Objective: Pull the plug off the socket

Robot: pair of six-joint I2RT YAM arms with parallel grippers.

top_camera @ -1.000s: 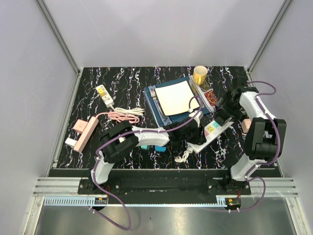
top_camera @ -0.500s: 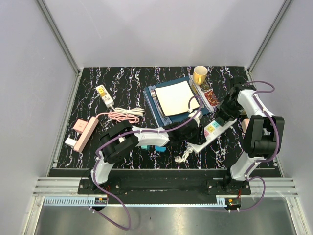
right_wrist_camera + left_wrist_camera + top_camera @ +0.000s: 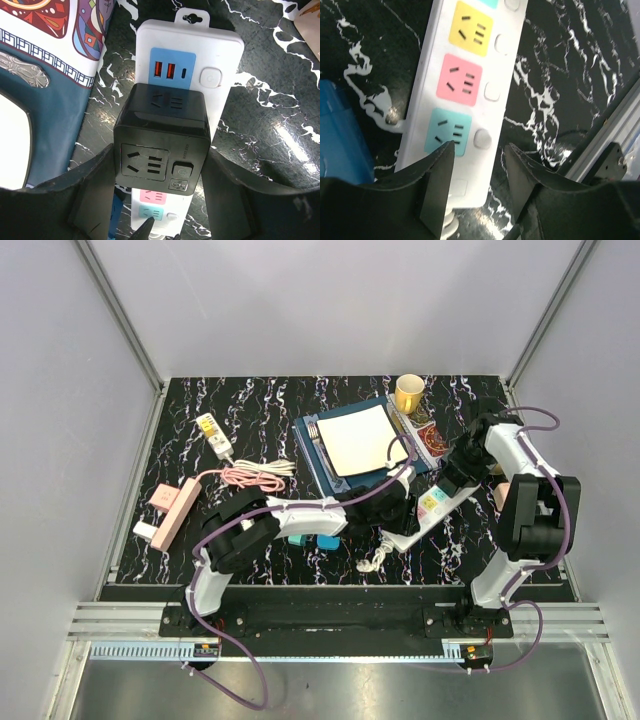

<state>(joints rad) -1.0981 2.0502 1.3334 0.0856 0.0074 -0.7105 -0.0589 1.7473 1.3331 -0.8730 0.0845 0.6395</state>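
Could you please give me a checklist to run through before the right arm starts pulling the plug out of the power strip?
1. Black plug seated in the power strip: ok, not yet pulled.
2. Right tool straddling the plug: ok, one finger each side.
3. Right tool clamped on the plug: ok, fingers tight on both sides.
4. Left tool over the strip's near end: ok, open.
5. Left tool pinning the strip down: cannot tell.
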